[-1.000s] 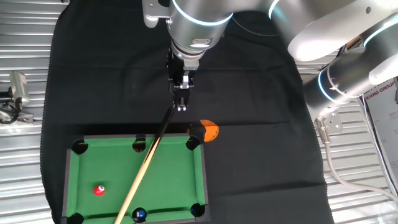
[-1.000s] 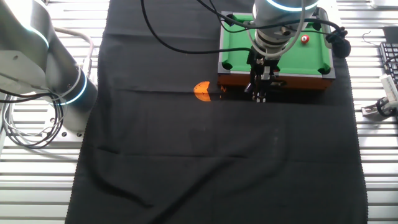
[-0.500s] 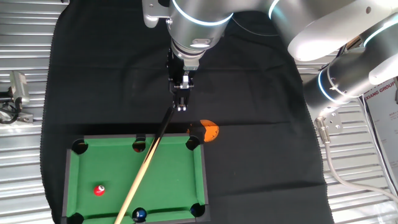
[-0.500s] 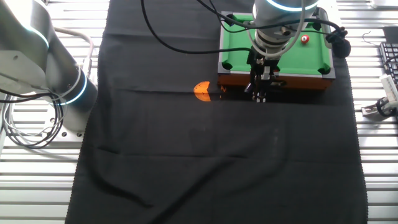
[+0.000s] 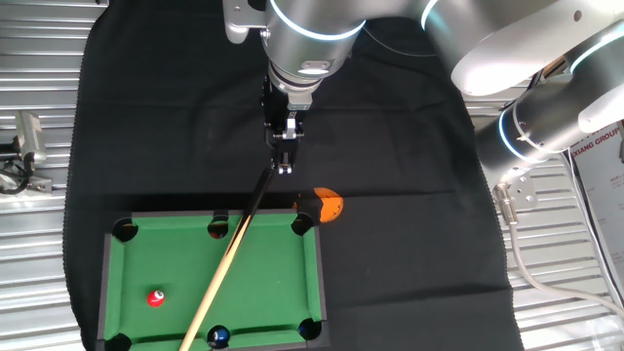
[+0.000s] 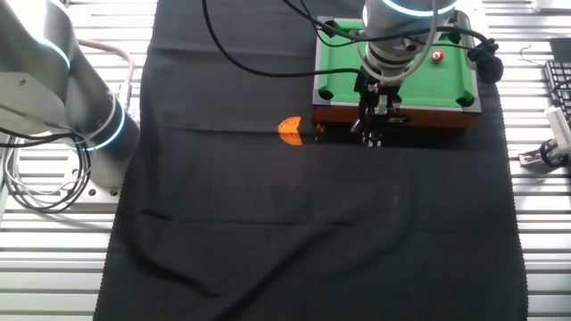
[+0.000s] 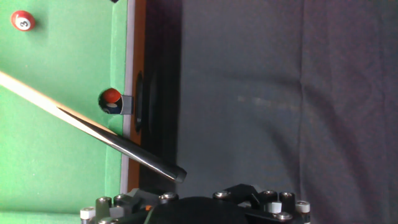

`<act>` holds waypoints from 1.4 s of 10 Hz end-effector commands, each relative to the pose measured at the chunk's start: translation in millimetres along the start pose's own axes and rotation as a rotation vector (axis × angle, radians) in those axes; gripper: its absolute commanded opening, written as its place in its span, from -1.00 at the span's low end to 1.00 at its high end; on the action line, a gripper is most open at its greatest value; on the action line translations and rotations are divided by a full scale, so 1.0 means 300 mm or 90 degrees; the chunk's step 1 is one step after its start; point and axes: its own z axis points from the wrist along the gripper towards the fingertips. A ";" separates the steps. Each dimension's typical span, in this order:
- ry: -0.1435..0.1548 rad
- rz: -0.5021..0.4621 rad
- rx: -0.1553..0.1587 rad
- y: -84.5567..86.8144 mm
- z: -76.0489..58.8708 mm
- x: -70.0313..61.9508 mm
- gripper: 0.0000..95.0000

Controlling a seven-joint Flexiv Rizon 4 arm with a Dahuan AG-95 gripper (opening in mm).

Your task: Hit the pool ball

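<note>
The pool ball [image 5: 156, 297], small, red with a white spot, lies on the green felt of the mini pool table [image 5: 273, 283] near its left end. It also shows in the other fixed view [image 6: 437, 56] and at the top left of the hand view [image 7: 21, 19]. My gripper [image 5: 283, 166] hangs just beyond the table's far rail, open near the dark butt of a wooden cue stick [image 5: 229, 258]. The cue slants across the felt, its tip end well to the right of the red ball. In the hand view the cue [image 7: 93, 127] crosses the rail; my fingertips are hidden there.
A dark blue ball [image 5: 218, 337] lies by the near middle pocket, close to the cue. A flat orange marking [image 5: 330, 206] lies on the black cloth [image 5: 409, 195] outside the table's far right corner. Something red sits in the side pocket [image 7: 111, 97]. Loose items lie on the metal bench [image 5: 24, 146].
</note>
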 end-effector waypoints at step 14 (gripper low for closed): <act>-0.074 -0.161 0.037 0.001 -0.001 0.000 -1.00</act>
